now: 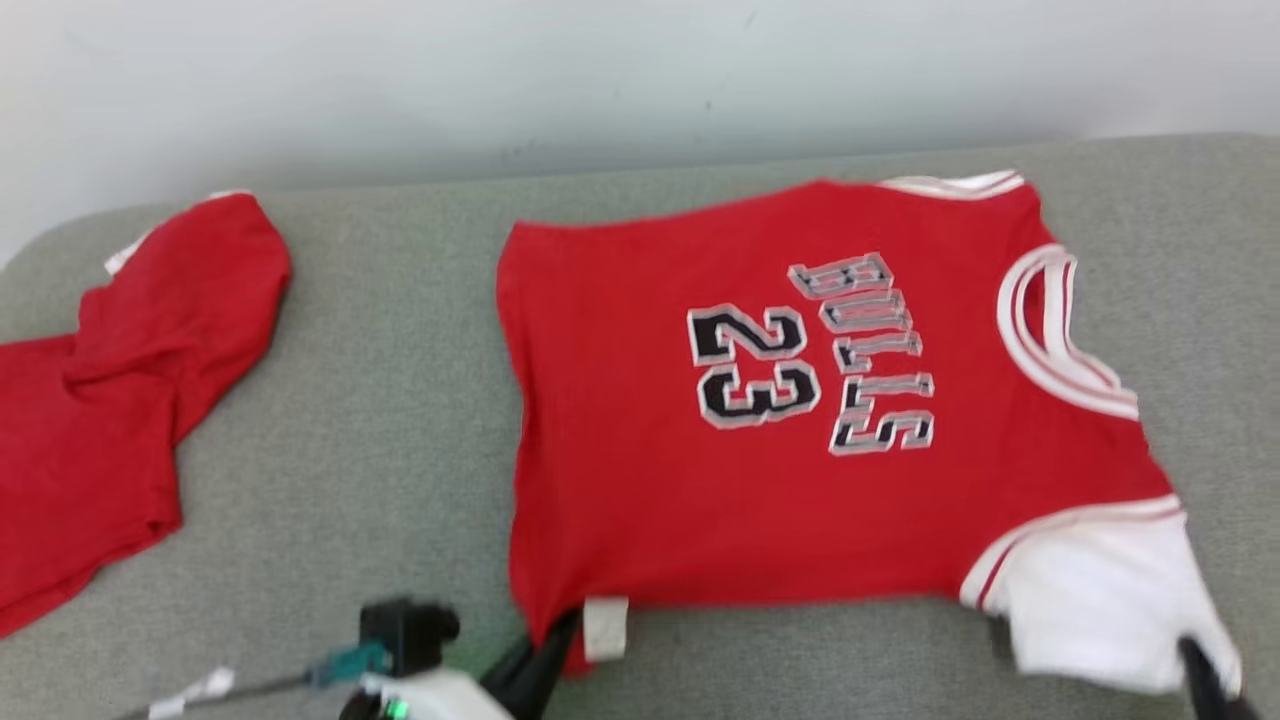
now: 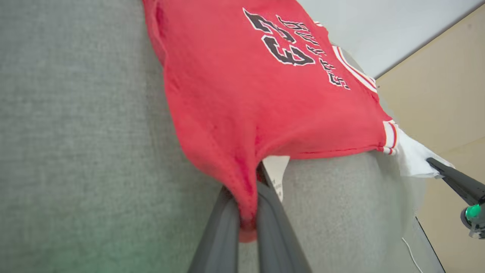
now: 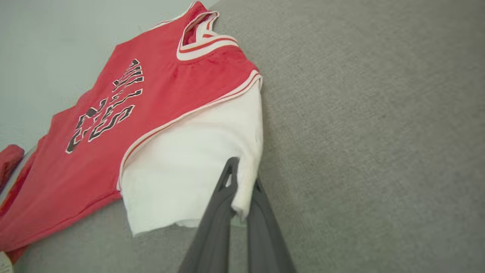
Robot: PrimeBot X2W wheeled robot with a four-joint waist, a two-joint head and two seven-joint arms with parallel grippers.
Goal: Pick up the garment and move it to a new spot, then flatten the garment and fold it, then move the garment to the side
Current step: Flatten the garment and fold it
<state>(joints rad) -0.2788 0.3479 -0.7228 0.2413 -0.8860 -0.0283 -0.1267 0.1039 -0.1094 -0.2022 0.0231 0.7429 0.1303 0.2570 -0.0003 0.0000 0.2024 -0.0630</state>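
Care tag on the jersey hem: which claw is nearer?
Left. The left claw pinches the jersey at its hem corner, right beside the care tag; the right claw grips the white sleeve at the far end of that edge.

A crumpled red cloth, perhaps another shirt, lies on the grey surface.

The hem corner of the jersey is swallowed between the pressed-together fingers of the left end effector, and the print on the label just beside them is too small to be read. An edge of the white sleeve is likewise hidden inside the clamped right end effector, itself blurred and cut off at the head view's lower right corner. Well left of the left end effector, a second red garment is cropped by the frame edge.
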